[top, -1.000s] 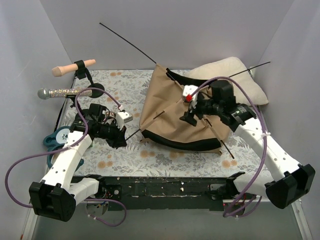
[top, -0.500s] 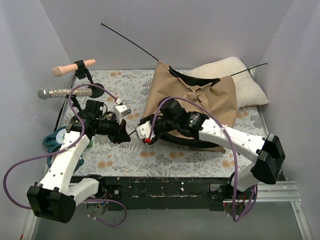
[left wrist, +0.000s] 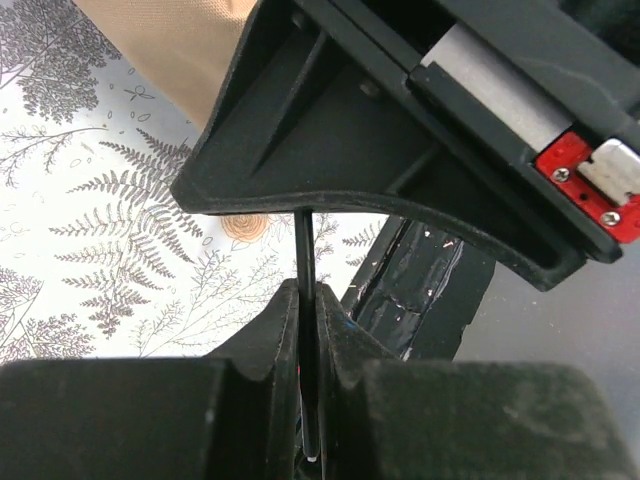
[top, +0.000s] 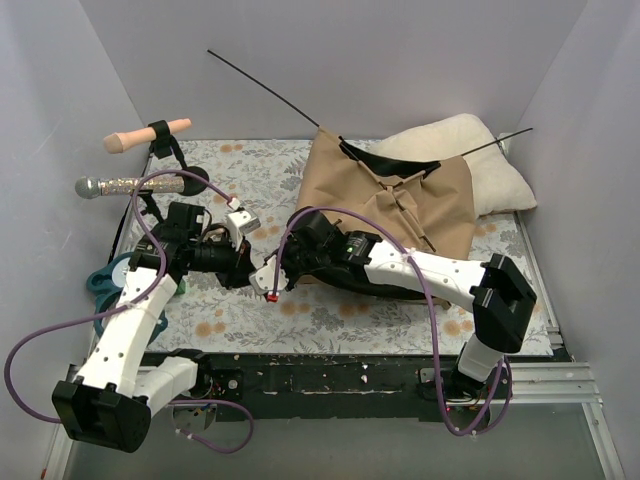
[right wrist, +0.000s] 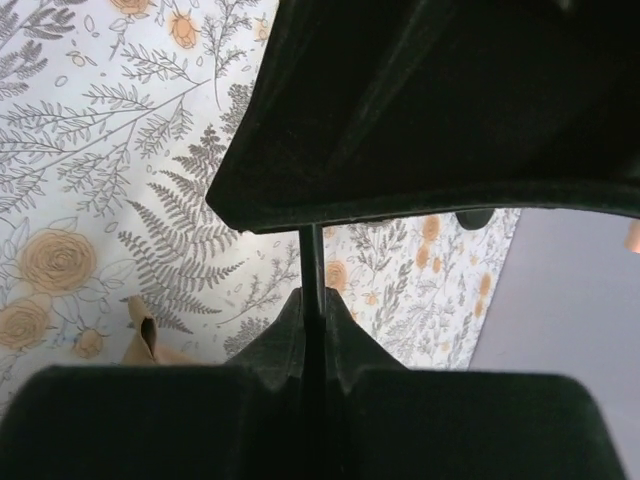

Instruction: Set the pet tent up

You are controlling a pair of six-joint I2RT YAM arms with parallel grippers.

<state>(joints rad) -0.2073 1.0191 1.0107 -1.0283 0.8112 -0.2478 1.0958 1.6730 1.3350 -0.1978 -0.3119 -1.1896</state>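
Found tent (top: 385,205) slumped, unraised, at 1 o'clock on table (top: 230,160), touching pillow (top: 470,150). Found left gripper (left wrist: 305,310) clamped on pole (left wrist: 305,245); right gripper (right wrist: 313,305) clamped on same pole, facing it closely, at 7 o'clock of tent. Judged a two-point hold, likely to steady pole end for flexing or seating.

Tent upper middle, grippers meeting left of it.
I see the pet tent (top: 390,205) on the mat (top: 240,165), the pillow (top: 485,160) behind it at upper right. Left gripper (top: 246,274) and right gripper (top: 272,280) sit tip to tip at centre left, a pole (left wrist: 305,255) between them; a microphone (top: 120,186) lies far left.
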